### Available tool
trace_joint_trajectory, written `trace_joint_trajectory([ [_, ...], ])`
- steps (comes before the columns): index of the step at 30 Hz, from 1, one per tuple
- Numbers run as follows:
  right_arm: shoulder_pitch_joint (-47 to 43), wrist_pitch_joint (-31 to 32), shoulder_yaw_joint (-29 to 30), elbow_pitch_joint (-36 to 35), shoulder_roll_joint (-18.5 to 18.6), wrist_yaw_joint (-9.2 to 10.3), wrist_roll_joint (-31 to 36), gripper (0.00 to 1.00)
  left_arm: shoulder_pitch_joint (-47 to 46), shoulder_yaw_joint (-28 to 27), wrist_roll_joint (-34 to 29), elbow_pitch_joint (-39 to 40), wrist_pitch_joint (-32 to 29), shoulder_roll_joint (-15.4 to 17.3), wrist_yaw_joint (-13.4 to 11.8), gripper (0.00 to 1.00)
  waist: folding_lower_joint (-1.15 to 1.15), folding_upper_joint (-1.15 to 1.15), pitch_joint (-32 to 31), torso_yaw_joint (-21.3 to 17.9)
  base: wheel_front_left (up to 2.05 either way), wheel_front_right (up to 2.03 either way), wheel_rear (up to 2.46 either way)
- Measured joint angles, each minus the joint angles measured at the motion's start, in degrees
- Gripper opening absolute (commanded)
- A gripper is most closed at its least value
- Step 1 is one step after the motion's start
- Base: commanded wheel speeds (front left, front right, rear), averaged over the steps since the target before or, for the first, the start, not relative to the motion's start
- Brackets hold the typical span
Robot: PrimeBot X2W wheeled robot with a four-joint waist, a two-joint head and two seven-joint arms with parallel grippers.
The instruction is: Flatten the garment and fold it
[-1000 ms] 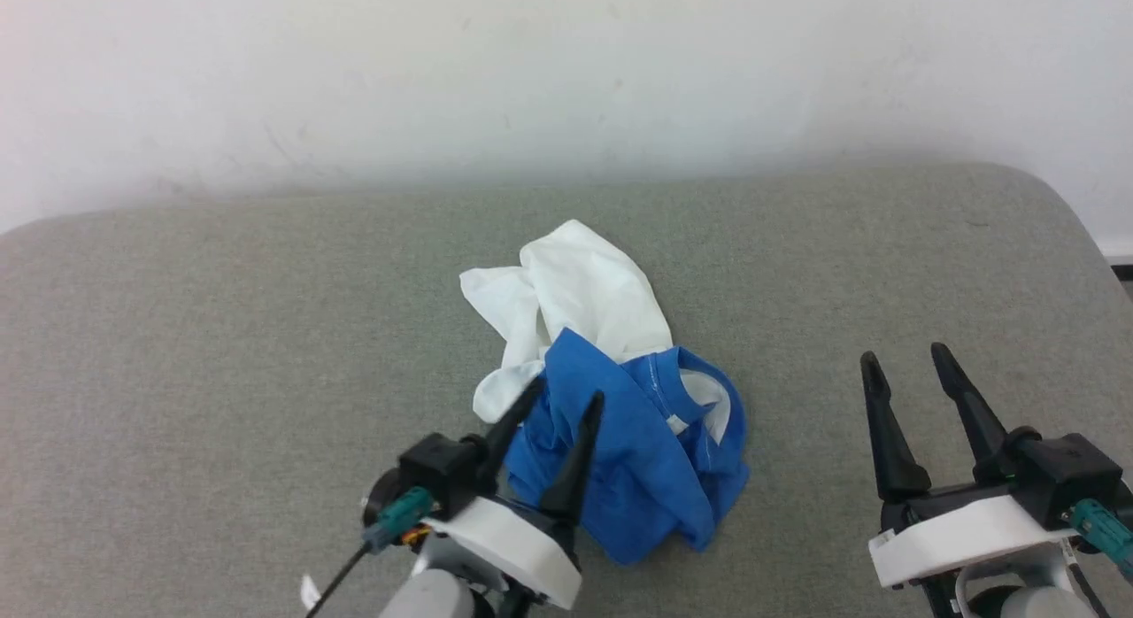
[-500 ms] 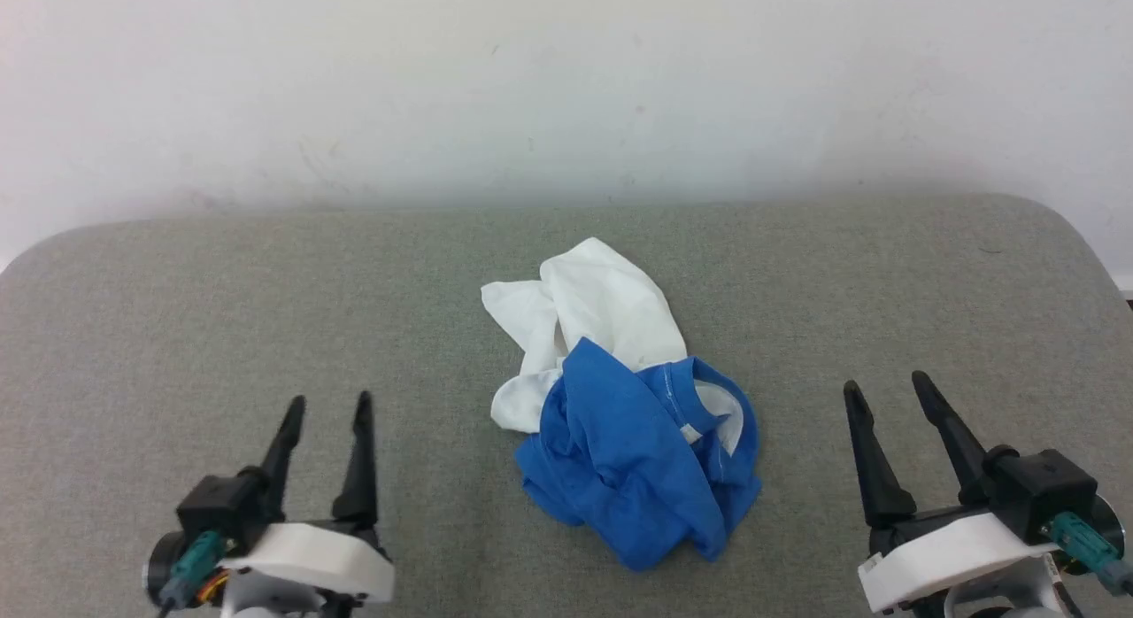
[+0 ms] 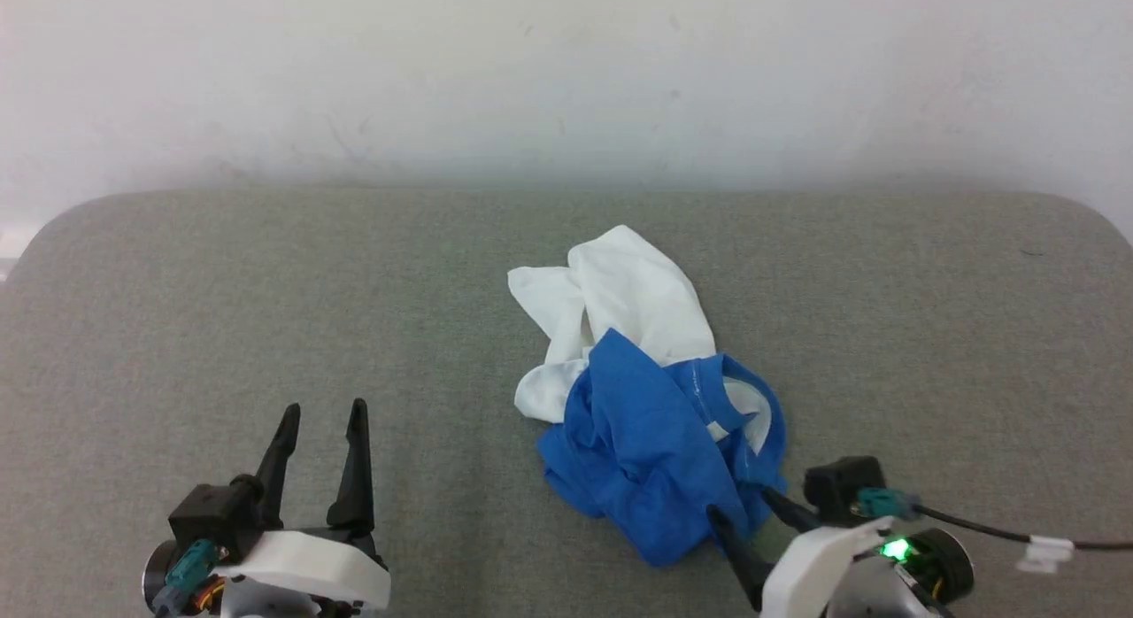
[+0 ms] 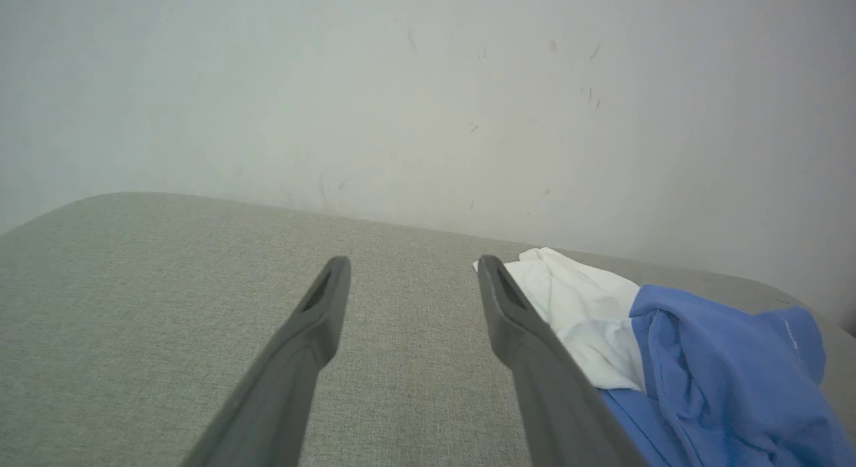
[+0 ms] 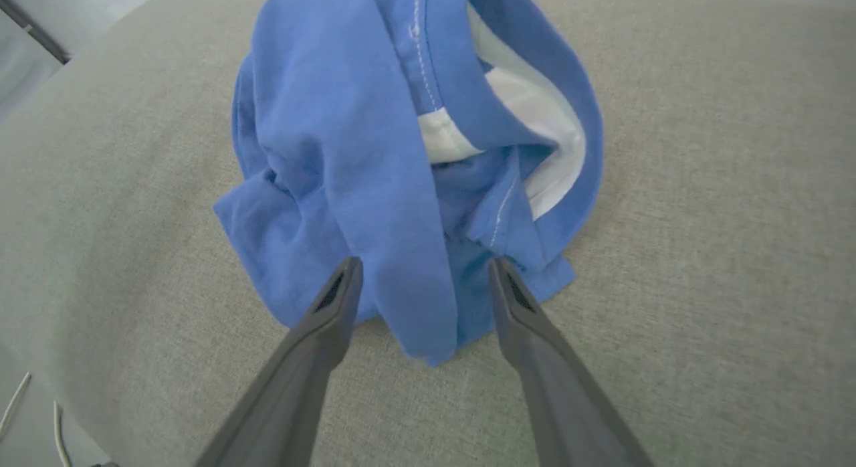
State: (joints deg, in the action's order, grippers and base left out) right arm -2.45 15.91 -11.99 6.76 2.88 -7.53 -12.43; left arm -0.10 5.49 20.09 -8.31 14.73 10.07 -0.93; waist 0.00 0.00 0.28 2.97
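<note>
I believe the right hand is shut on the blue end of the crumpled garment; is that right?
Not quite: the right hand is open, its fingers either side of the blue end of the crumpled garment, as the right wrist view shows.

Same build on both arms: long, dark, tapered jaws with a little slot near each tip, on a white moulded shell (image 3: pixel 305 572) with a black block (image 3: pixel 212 510) behind. Lower left of the frame, the left gripper (image 3: pixel 324 408) has a teal connector (image 3: pixel 188 567) and some orange wiring (image 3: pixel 211 591). Lower right, the right gripper (image 3: pixel 740 503) has a teal plug (image 3: pixel 876 505), a glowing green light (image 3: pixel 896 549) and a black cable (image 3: pixel 974 528) with a white tag (image 3: pixel 1043 552).
</note>
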Motion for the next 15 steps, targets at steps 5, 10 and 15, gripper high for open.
trace_joint_trajectory([
  [5, 3.4, 4.4, -2.0, 2.8, 0.3, 0.00, 0.1, 1.00, -0.1, 0.2, 0.1, -0.1, 0.0, -0.5, 0.5, 1.00, 0.00, 0.00, 0.6, 1.4, 0.00, 0.00, 0.00],
  [10, 4.9, 8.7, -2.6, 6.8, 0.6, 0.00, -1.1, 0.00, -0.3, 0.1, 0.0, -0.1, 0.0, -0.9, 0.9, 1.00, 0.00, 0.00, 1.3, 2.7, 0.00, 0.00, 0.00],
  [15, 5.7, 6.3, -1.0, 5.7, 0.5, 0.00, -2.5, 0.00, -0.3, -0.6, -0.1, -0.1, 0.0, -1.4, 0.9, 1.00, 0.00, 0.00, 1.5, 2.5, 0.00, 0.00, 0.00],
])
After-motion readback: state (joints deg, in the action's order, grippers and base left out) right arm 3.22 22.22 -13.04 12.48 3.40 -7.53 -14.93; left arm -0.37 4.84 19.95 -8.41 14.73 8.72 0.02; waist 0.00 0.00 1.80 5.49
